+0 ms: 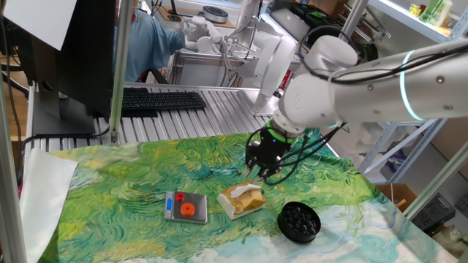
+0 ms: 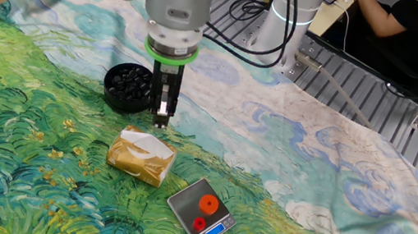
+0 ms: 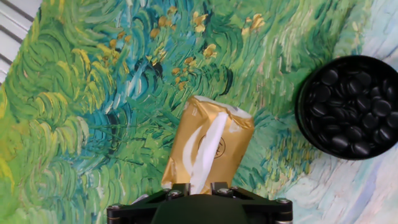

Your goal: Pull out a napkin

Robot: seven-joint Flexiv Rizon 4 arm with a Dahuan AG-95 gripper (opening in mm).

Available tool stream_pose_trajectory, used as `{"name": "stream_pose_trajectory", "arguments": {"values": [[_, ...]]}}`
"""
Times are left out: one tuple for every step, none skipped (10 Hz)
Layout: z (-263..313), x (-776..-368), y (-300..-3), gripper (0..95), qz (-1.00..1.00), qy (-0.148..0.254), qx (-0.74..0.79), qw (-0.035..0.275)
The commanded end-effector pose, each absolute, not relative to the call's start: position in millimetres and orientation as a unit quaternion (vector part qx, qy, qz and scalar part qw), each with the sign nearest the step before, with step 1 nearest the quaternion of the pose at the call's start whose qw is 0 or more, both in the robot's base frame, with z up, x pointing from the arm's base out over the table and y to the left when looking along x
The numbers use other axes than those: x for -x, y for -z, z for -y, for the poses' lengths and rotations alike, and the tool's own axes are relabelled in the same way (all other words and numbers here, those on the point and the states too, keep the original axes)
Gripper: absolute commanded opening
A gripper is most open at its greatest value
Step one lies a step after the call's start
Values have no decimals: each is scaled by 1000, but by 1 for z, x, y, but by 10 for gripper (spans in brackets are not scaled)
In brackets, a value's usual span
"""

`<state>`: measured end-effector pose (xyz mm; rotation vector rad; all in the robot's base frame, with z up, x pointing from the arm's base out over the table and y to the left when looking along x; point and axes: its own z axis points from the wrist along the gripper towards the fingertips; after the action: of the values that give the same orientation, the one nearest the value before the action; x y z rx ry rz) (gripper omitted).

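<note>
The tan tissue pack [image 2: 140, 158] lies on the painted cloth. The white napkin [image 3: 207, 149] sticks out of the slot in its top as a crumpled strip. It also shows in both fixed views [image 1: 245, 191]. My gripper [image 2: 162, 117] hangs a little above the cloth, just behind the pack and apart from it. Its fingers [image 1: 257, 172] stand close together, and I see nothing stretched between them and the pack. In the hand view only the finger bases show at the bottom edge, with the napkin strip running toward them.
A round black tub of dark pieces [image 2: 128, 86] stands close beside the gripper, and it also shows in the hand view [image 3: 348, 106]. A small scale with a red disc [image 2: 203, 208] lies on the pack's other side. A keyboard [image 1: 161, 100] sits beyond the cloth.
</note>
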<state>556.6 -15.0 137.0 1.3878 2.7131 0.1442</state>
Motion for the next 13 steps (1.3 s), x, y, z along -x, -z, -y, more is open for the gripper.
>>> {"name": "stream_pose_trajectory", "arguments": {"values": [[19, -557, -131, 190, -887, -20, -457, 60], [21, -557, -129, 190, -888, -21, -455, 60], [24, -557, -127, 190, -889, -20, -453, 60], [24, -557, -125, 190, -889, -20, -453, 61], [23, -557, -123, 190, -890, -19, -452, 62], [23, -557, -121, 190, -890, -19, -452, 62], [23, -558, -117, 190, -891, -18, -450, 63], [23, -558, -116, 190, -890, -18, -451, 64], [23, -558, -116, 190, -890, -19, -451, 63], [22, -558, -116, 190, -890, -19, -450, 63], [22, -558, -115, 190, -890, -19, -450, 64], [22, -558, -114, 190, -889, -19, -453, 64], [21, -559, -113, 190, -890, -17, -452, 66]]}}
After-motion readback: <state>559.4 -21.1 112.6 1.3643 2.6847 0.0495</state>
